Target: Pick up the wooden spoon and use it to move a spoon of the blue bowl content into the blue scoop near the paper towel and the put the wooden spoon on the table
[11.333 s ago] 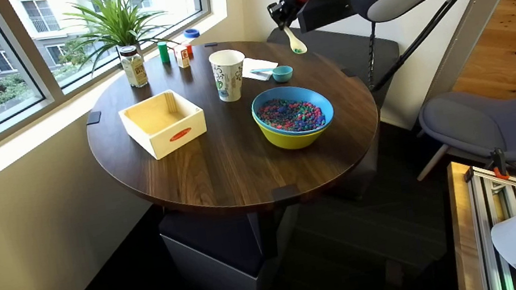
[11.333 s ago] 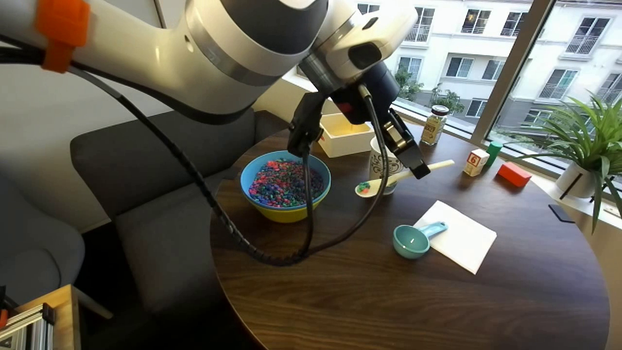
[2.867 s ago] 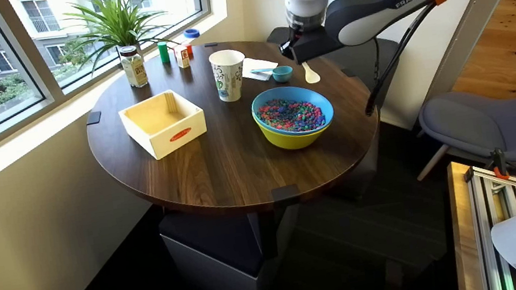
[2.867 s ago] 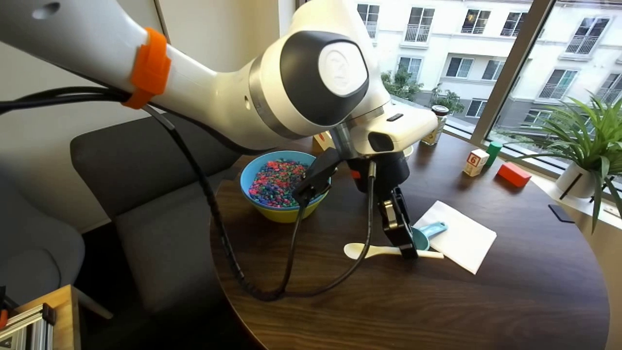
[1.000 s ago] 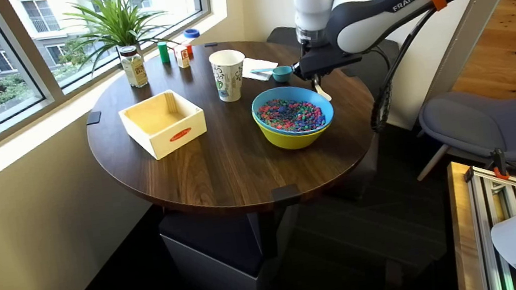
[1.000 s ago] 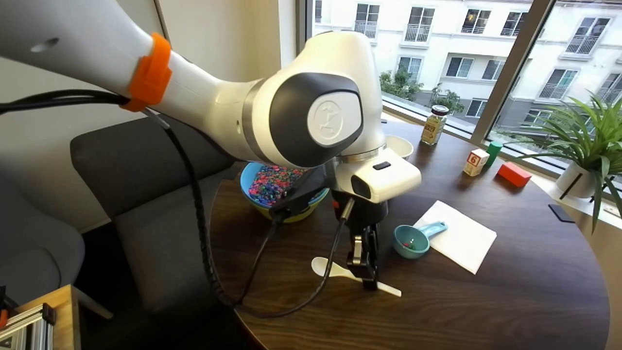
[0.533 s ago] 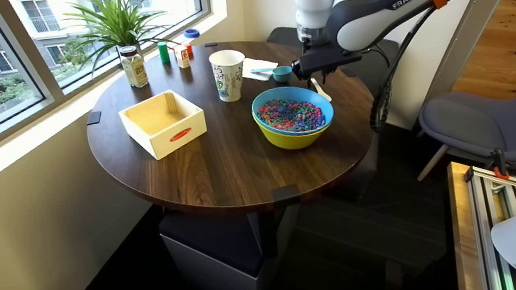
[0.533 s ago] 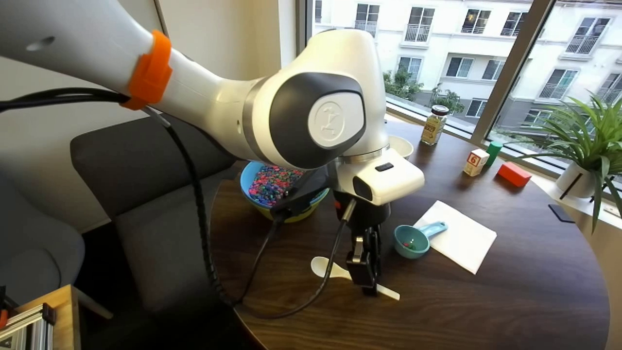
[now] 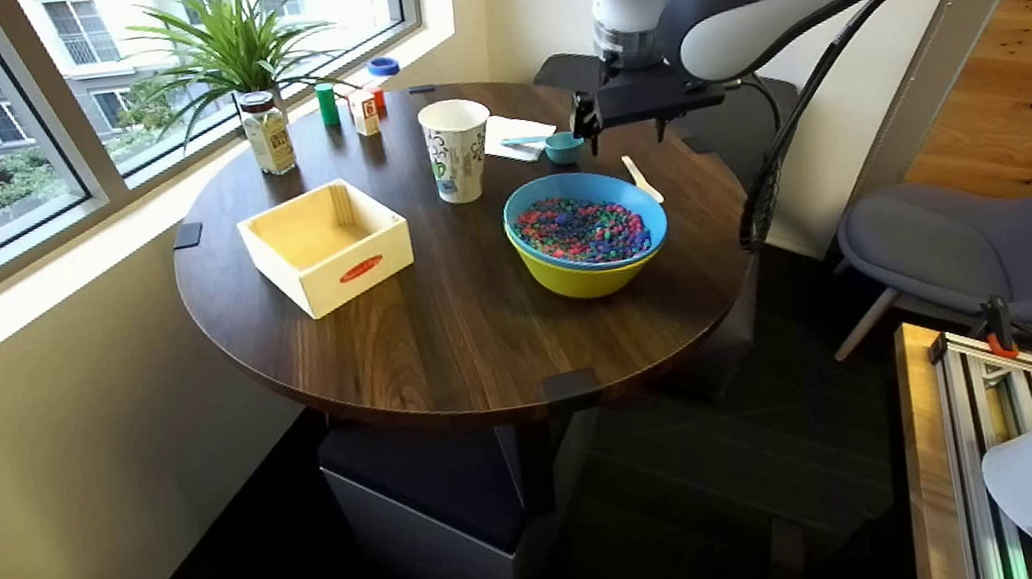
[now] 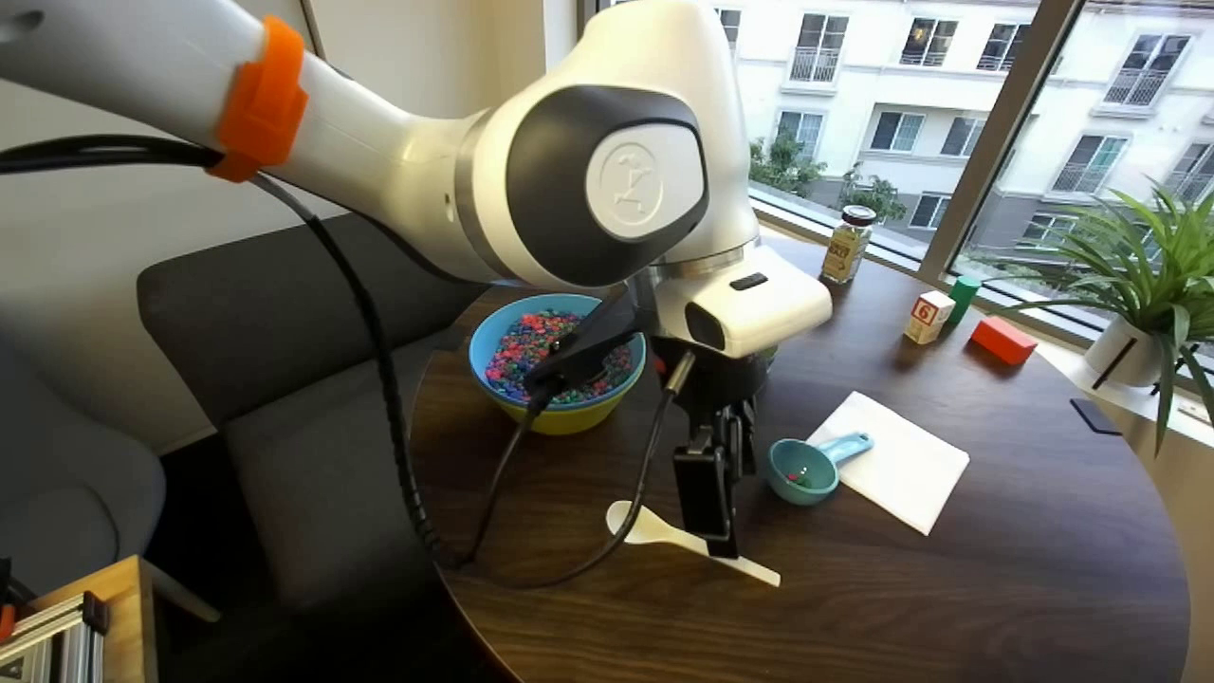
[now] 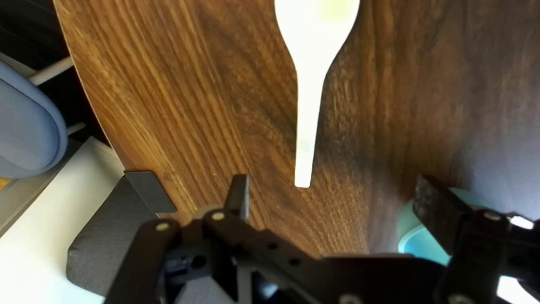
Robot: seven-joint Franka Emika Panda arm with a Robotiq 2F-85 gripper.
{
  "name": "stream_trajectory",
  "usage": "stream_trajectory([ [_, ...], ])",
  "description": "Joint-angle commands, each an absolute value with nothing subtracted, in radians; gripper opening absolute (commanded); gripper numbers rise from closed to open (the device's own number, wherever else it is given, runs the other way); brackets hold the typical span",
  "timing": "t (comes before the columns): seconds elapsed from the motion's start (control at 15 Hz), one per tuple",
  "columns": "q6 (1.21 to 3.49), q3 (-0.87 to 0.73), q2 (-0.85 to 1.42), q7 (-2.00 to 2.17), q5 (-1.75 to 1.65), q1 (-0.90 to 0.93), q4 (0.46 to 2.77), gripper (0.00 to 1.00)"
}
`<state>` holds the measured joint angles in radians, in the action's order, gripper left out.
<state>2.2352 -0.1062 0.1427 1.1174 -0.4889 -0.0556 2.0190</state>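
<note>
The wooden spoon (image 10: 664,531) lies flat on the table (image 10: 901,607), its handle end towards me in the wrist view. Above that handle end my gripper (image 11: 332,185) stands open, jaws wide apart and nothing between them. The blue scoop (image 10: 782,484) rests beside the gripper, its handle on the paper towel (image 10: 896,474). A few red and green bits sit inside the scoop. In both exterior views the blue bowl (image 9: 586,284), yellow-green outside, holds a heap of multicoloured content (image 9: 580,230). Part of the scoop is hidden behind a finger in the wrist view.
A yellow wooden box (image 9: 363,276) and a tall paper cup (image 9: 457,156) stand on the table in an exterior view. Near the window are a spice jar (image 9: 268,138), a green cylinder (image 9: 327,104) and a lettered block (image 10: 928,317). A potted plant (image 10: 1171,294) is beyond.
Earlier my gripper carried the spoon with bits on it; then bits appeared in the scoop. Over the last second it has let go of the spoon on the table, opened and risen slightly.
</note>
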Motion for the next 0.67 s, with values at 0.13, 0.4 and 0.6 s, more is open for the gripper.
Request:
stream_trajectory([
  [0.13,2.186,-0.103,0.083,1.126,-0.448,-0.040,2.033,1.00],
  [0.4,2.130,-0.090,0.049,1.121,-0.435,-0.035,2.035,1.00],
  [0.6,2.080,-0.080,0.032,1.124,-0.435,-0.034,2.025,1.00],
])
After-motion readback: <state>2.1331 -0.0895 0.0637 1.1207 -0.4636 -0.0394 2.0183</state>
